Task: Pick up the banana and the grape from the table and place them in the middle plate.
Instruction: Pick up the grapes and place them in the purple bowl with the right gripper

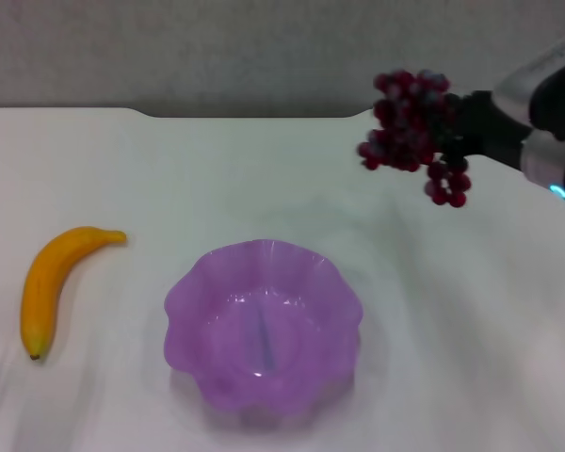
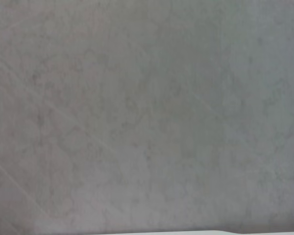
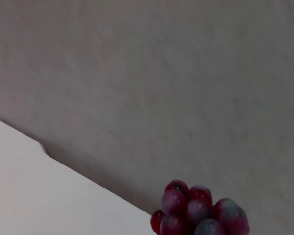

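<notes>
1. The grape point(image 1: 414, 127), a bunch of dark red-purple berries with some frosted grey, hangs in the air above the far right part of the table point(image 1: 452, 311), well clear of its surface. A short string of berries dangles from the lower right of the bunch.
2. The right gripper point(image 1: 463, 127) enters from the right edge of the head view, its dark end meeting the bunch from the right. The berries hide the fingers, yet the bunch is carried off the table, so the gripper is clamped on it.
3. In the right wrist view, a few berries of the grape point(image 3: 198, 210) show at the picture's edge, with the table point(image 3: 44, 200) and a grey wall point(image 3: 161, 83) behind.
4. The middle plate point(image 1: 262, 328), a translucent purple dish with a scalloped rim, sits on the table near its front centre, well apart from the grape and holding nothing.
5. The banana point(image 1: 52, 282) lies flat on the table to the left of the middle plate, near it but not touching, with its dark tip toward the front edge.
6. The far edge of the table carries a dark notch point(image 1: 250, 115).
7. The left gripper appears in no view; the left wrist view shows only the grey wall point(image 2: 147, 112) and a thin white strip at its edge.
</notes>
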